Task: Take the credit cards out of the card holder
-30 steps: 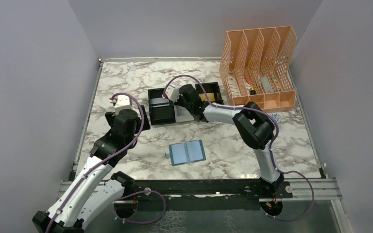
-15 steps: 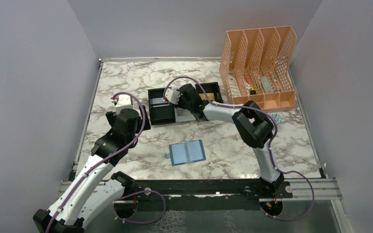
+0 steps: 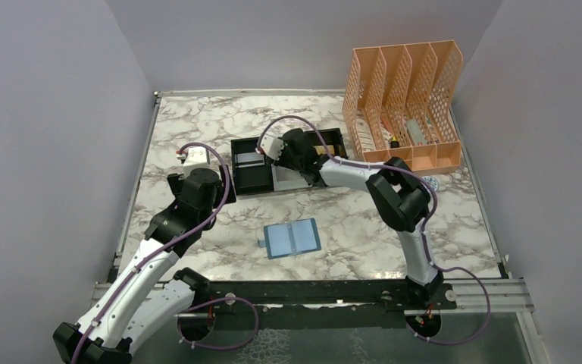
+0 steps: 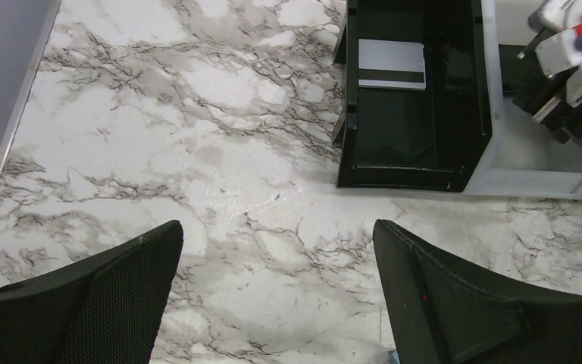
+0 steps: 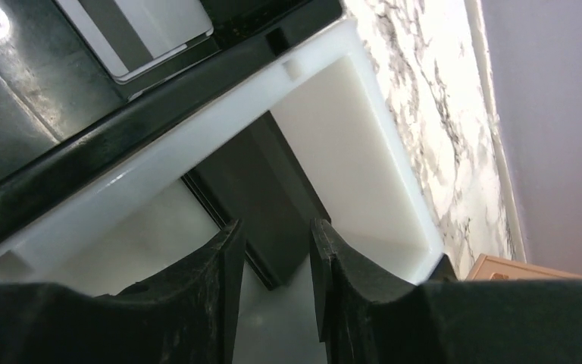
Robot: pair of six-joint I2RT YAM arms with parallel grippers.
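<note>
Cards in tray, wallet open on table

From above, the left gripper (image 4: pixel 276 235) shows on both sides of its own wrist. Its camera shows the fingers spread wide over the table (image 4: pixel 197 114), holding nothing. The right gripper (image 5: pixel 276 227) reaches into the white middle compartment of the tray (image 4: pixel 417 179). Its fingers are partly apart and a black card (image 5: pixel 258 182) runs into the gap; whether the pads touch it cannot be told. The right arm covers much of the tray's right compartment.

The wallet (image 3: pixel 293 239) lies open, inside up, on the near side of the tray, between the arms. Its long axis runs left to right, the right end slightly farther back. Its slots are too small to read.

A grey card (image 4: pixel 392 64) lies flat at the far end of the tray's left black compartment, long side across. The organizer (image 3: pixel 405 83) at far right holds small items that are hard to make out.
</note>
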